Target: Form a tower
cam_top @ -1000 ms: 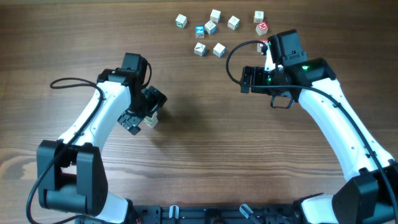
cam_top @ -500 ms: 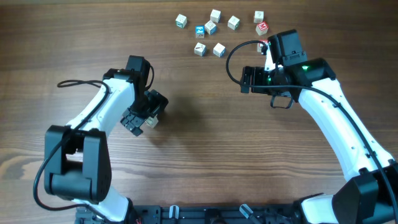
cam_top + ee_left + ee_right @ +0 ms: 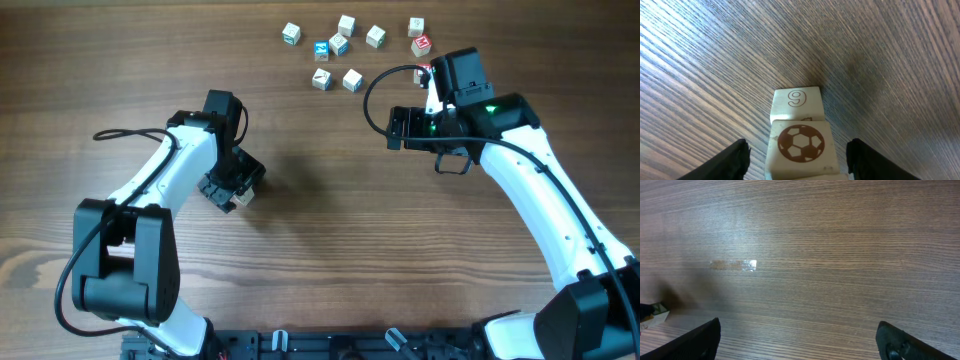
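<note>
The tower is a small stack of pale wooden cubes. Its nearest face carries a brown football, and a cube face marked 9 shows just beyond it. My left gripper straddles the football cube, with a thin gap still showing on each side, so it is open and not gripping. From overhead the left gripper covers most of the stack, and only a pale corner of the tower shows. My right gripper hangs wide open over bare wood, and the right gripper has nothing between its fingers.
Several loose letter cubes lie scattered at the table's far edge, among them a red-faced cube. Another cube sits right beside the right arm's wrist. A cube corner shows at the left edge of the right wrist view.
The left gripper's fingers have drawn in around the stack and the left arm has shifted slightly. The right arm has not moved.
</note>
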You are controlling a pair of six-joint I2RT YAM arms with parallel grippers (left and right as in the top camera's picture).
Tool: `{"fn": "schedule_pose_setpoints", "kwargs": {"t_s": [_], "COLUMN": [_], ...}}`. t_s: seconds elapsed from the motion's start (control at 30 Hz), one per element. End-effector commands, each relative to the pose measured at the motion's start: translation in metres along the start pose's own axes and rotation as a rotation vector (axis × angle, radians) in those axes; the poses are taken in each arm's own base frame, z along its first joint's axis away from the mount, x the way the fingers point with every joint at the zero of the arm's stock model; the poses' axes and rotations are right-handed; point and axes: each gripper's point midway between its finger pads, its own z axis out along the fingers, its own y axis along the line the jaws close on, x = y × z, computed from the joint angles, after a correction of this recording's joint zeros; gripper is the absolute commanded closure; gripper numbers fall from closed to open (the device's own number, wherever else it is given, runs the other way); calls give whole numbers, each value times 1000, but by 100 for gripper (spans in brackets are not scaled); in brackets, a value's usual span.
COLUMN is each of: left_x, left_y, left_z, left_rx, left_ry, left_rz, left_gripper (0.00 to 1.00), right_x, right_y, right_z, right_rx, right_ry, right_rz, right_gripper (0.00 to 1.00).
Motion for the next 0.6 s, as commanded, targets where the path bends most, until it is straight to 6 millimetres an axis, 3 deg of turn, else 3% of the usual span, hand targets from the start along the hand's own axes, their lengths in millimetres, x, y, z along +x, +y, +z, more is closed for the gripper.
{"fn": "schedule_pose_setpoints", "kwargs": {"t_s": [0.0, 0.57], "left_x": [3, 3], "left_y": [2, 2], "left_z": [4, 4], "left_rx": [-8, -8], "left_ry": [15, 15], "left_rz": [-8, -8], "left_gripper": [39, 50], "right_x": [0, 0], "right_y": [-2, -2], "right_z": [0, 0], "right_rx": [16, 16], "right_ry": [-5, -6], "right_rz": [-23, -23], "right_gripper": [0, 0]}}
